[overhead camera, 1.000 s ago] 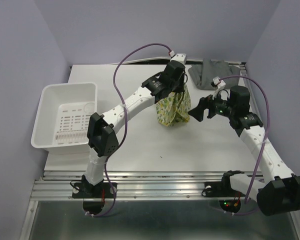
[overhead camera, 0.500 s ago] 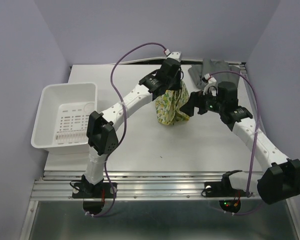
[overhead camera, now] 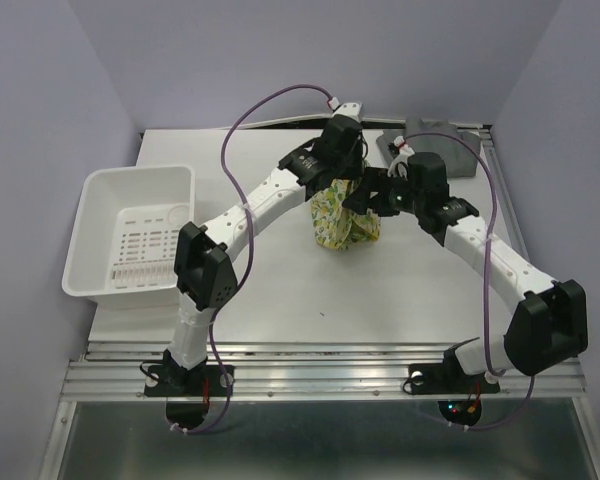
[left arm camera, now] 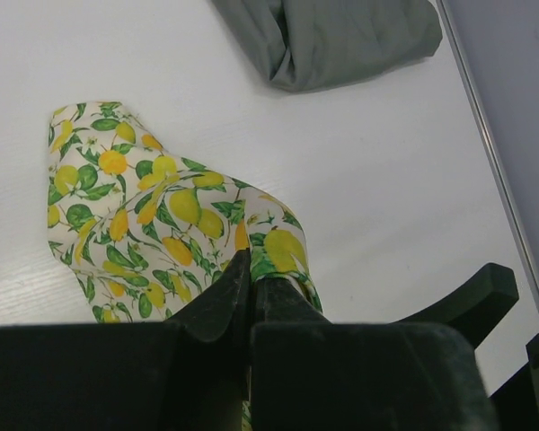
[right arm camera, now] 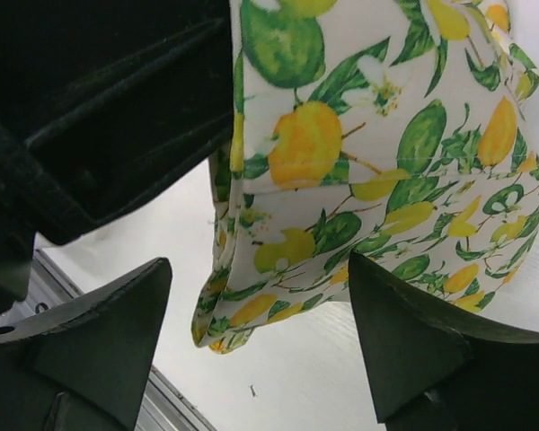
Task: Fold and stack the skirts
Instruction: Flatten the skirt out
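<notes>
The lemon-print skirt (overhead camera: 342, 222) hangs over the middle of the table, its lower hem bunched on the surface. My left gripper (overhead camera: 345, 168) is shut on the skirt's top edge (left arm camera: 278, 247). My right gripper (overhead camera: 366, 196) has come in from the right and stands open, its two fingers straddling a hanging side edge of the printed cloth (right arm camera: 278, 251) without pinching it. The grey skirt (overhead camera: 460, 150) lies in a folded heap at the back right corner, also seen in the left wrist view (left arm camera: 341, 36).
A white perforated basket (overhead camera: 98, 192) stands at the left side of the table. Metal rails (overhead camera: 310, 365) run along the near edge. Purple walls close in on the left, back and right.
My right arm has swung left from open table to the hanging skirt, and its jaws now stand on either side of the cloth's edge. The left gripper has kept hold, barely moving.
</notes>
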